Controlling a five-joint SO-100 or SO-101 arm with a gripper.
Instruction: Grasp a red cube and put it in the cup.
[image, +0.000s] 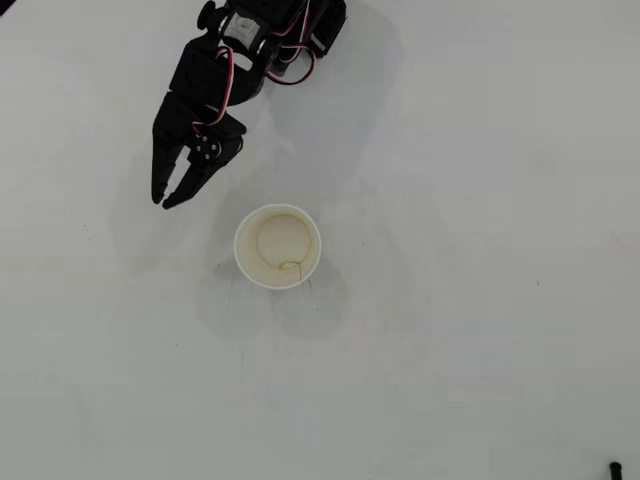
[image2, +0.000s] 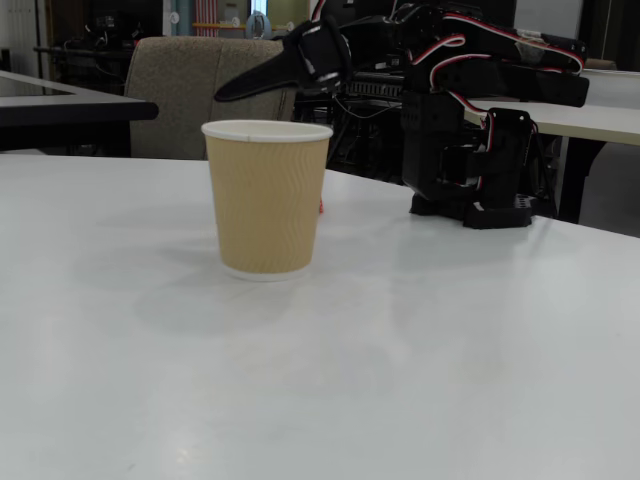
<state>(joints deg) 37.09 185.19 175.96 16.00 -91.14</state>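
Red cube is barely showing: in the overhead view the arm (image: 215, 80) is covering that area, and in the fixed view only a thin red sliver (image2: 321, 207) is peeking out just behind the cup's (image2: 266, 196) right edge, low, at table level. Judging from that, it is sitting on the table (image: 450, 330) behind the cup, on the robot-base side, not in the cup.

Gripper (image: 161, 200) is hanging up and to the left of the cup (image: 278, 246) in the overhead view, near it but not touching. Fingers are parted by a narrow gap, tips close together, nothing between them. In the fixed view it is sitting raised, above cup-rim height and behind the cup, pointing left.

Cup is standing upright, well clear of the robot base, and its interior is showing empty from above, only a small mark on the bottom.

Progress: nothing done yet as far as I can tell. Cube is not grasped and not in the cup. Left: open wider, bring the gripper down over the cube behind the cup, close on it, lift, carry over the rim, release. Likely risk is clipping the cup during the descent, since the cube is lying near it.
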